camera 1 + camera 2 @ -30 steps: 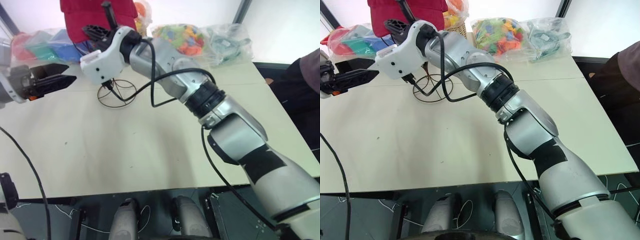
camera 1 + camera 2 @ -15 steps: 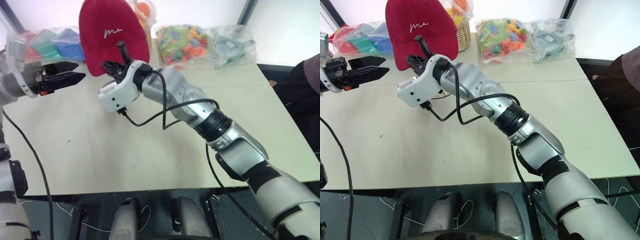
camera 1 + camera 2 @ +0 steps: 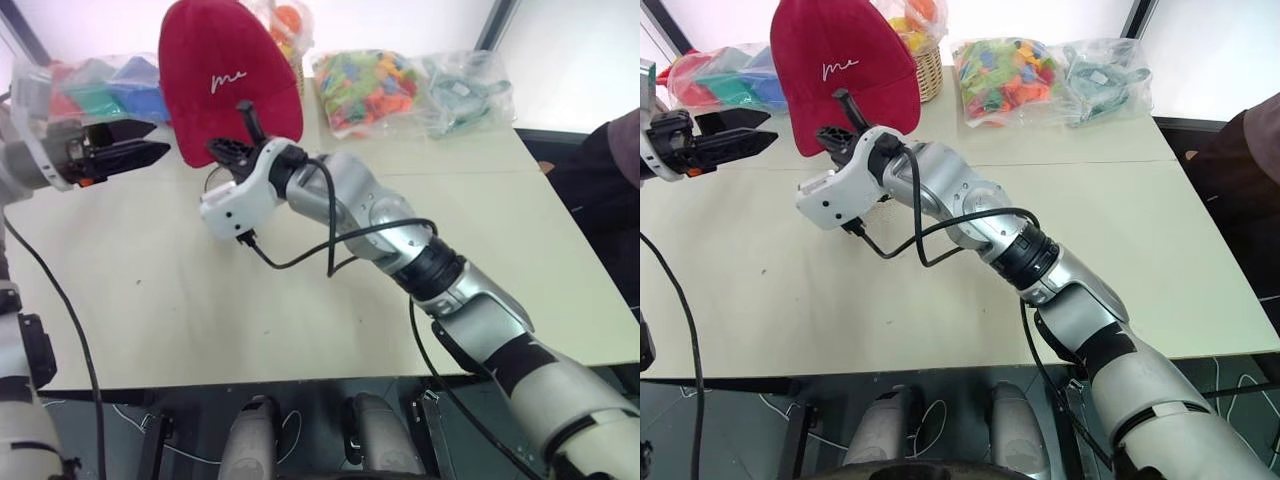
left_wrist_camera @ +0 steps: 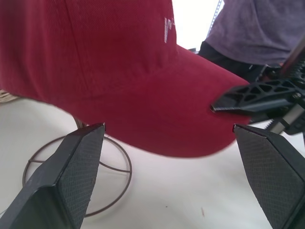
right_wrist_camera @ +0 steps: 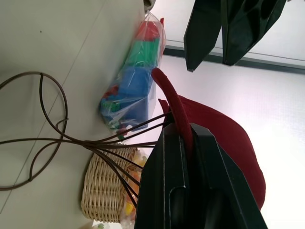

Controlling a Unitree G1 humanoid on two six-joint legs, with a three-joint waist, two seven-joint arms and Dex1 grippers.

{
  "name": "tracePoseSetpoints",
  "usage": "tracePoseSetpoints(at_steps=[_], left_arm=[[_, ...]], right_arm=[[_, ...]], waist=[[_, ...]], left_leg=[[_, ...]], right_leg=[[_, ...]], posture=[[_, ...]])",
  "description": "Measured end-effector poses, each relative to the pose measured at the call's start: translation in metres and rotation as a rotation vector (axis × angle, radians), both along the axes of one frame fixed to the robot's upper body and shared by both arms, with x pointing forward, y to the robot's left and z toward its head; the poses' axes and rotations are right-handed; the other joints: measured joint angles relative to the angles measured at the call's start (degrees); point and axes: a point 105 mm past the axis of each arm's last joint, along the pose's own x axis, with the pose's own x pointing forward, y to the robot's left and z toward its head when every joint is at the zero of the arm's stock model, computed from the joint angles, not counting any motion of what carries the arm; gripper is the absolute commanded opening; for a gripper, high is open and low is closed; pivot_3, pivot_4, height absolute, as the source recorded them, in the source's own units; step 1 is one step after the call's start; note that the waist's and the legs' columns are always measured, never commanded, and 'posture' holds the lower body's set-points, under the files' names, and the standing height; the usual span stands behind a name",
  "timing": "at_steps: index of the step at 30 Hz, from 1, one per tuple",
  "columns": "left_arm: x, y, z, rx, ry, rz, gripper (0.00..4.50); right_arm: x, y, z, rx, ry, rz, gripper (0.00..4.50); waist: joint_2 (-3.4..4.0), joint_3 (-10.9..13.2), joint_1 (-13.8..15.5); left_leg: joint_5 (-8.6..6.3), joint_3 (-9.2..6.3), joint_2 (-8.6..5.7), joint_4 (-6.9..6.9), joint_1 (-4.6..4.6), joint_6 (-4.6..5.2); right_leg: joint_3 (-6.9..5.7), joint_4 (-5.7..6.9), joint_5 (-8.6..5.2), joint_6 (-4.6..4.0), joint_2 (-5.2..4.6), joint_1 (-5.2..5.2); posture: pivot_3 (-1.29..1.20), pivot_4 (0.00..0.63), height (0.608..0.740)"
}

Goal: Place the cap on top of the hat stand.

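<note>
My right gripper (image 3: 843, 122) is clamped on the brim of the cap (image 3: 840, 62), which sits over the hat stand (image 5: 71, 138) at the table's far left. Left gripper (image 4: 176, 167) spread, empty. I'd check the crown's seated, then release gently.

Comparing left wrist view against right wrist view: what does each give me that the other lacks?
Left wrist only: the white script embroidery on the dark red fabric baseball cap, and a person's grey-clad torso.

Right wrist only: the woven wicker basket, the clear bag of coloured blocks, and the thin dark wire hat stand's stem.

Both: the cap, the stand's round wire base, the pale tabletop, the right tool shut on the brim, and the open left tool.
</note>
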Motion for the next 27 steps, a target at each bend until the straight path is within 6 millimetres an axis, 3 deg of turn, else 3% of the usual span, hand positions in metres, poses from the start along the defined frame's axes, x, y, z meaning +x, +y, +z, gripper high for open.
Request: tracePoseSetpoints(at_steps=[5,10,20,27], left_arm=[[0.002,0.001,-0.004,-0.002,0.017,0.007,4.50],[0.005,-0.001,-0.001,-0.002,0.000,0.003,4.50],[0.009,-0.003,-0.006,-0.008,0.014,0.000,4.50],[0.011,-0.004,-0.003,-0.006,0.011,-0.007,4.50]], right_arm=[[0.004,-0.003,-0.012,-0.014,0.057,-0.025,1.90],[0.003,-0.001,-0.019,-0.010,0.108,-0.017,4.48],[-0.012,0.004,-0.032,0.084,0.319,0.027,4.48],[-0.016,-0.033,-0.021,0.304,0.537,-0.029,4.48]], waist=[[0.00,0.0,0.0],[0.00,0.0,-0.2],[0.00,0.0,-0.1],[0.00,0.0,0.1]], left_leg=[[0.00,0.00,0.00,0.00,-0.01,0.00],[0.00,0.00,0.01,-0.03,-0.01,0.00],[0.00,-0.01,0.01,-0.03,-0.02,0.00],[0.00,-0.03,0.01,-0.02,-0.03,0.00]], right_leg=[[0.00,-0.01,0.00,0.00,0.00,0.00],[0.00,-0.01,0.00,0.00,0.01,-0.02],[0.00,-0.02,0.00,0.00,0.02,-0.02],[-0.02,-0.03,0.00,0.00,0.01,0.00]], posture=[[0.00,0.150,0.740],[0.00,0.150,0.740],[0.00,0.150,0.740],[0.00,0.150,0.740]])
